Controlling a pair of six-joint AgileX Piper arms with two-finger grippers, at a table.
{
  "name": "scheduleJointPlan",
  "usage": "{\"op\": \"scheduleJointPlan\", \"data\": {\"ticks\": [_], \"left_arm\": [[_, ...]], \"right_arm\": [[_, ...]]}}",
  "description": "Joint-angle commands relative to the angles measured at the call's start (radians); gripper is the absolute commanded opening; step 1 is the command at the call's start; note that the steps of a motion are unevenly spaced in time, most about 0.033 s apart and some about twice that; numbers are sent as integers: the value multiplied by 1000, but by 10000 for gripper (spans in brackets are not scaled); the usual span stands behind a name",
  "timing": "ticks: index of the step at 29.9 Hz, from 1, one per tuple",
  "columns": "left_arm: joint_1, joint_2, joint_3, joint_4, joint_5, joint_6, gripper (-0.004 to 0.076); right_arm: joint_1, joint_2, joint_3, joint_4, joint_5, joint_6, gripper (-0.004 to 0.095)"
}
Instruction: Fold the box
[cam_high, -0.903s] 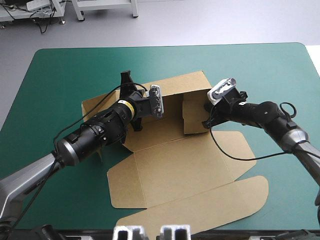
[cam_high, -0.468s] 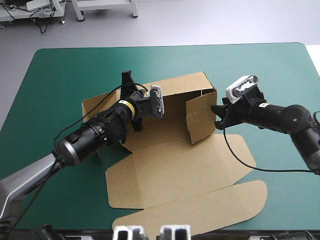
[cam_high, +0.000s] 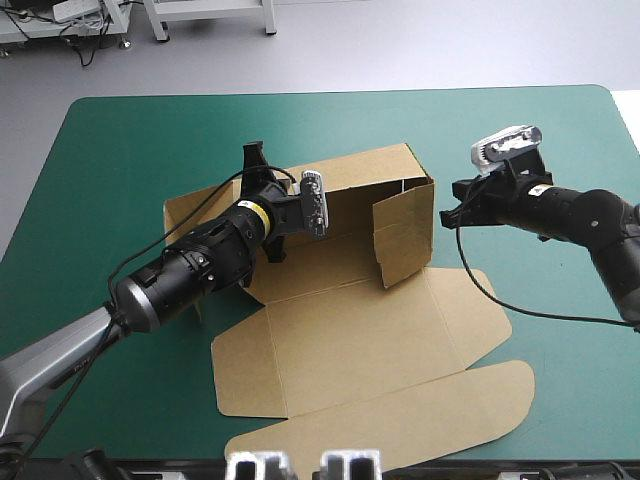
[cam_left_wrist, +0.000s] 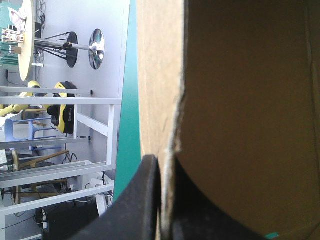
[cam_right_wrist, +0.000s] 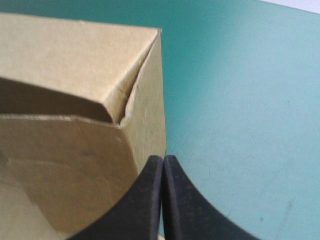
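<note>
We see the box (cam_high: 350, 340) in the middle of the teal-green cover (cam_high: 140, 140), part raised and part flat. Its far wall (cam_high: 360, 175) stands upright, and at the wall's right end a side flap (cam_high: 405, 240) stands turned in toward the near side. The base and the long lid panel (cam_high: 400, 420) lie flat, and the lid's rounded edge comes close to the cover's near edge. On the far side, the left and the right, we find broad open cover around the board, with the narrowest stretch along the far edge.

The left gripper (cam_left_wrist: 161, 195) reaches in from the near left and pinches the left part of the far wall. In its own view the black fingers (cam_left_wrist: 140, 200) are all but closed, with the board's edge between them, one finger on each face of the wall.

The right gripper (cam_right_wrist: 163, 165) hangs just right of the raised right corner, apart from the board. Its fingers (cam_right_wrist: 145, 200) are pressed together into one point, with nothing between them. We see bare cover to its right.
</note>
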Motion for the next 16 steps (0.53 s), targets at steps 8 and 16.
{"op": "scheduleJointPlan", "data": {"ticks": [8, 16], "left_arm": [[-6, -31, -28, 3, -27, -10, -10], [-6, -31, -28, 3, -39, -10, -10]], "right_arm": [[-11, 18, -3, -57, 225, -96, 315], [-11, 21, 143, 125, 128, -354, 820]]}}
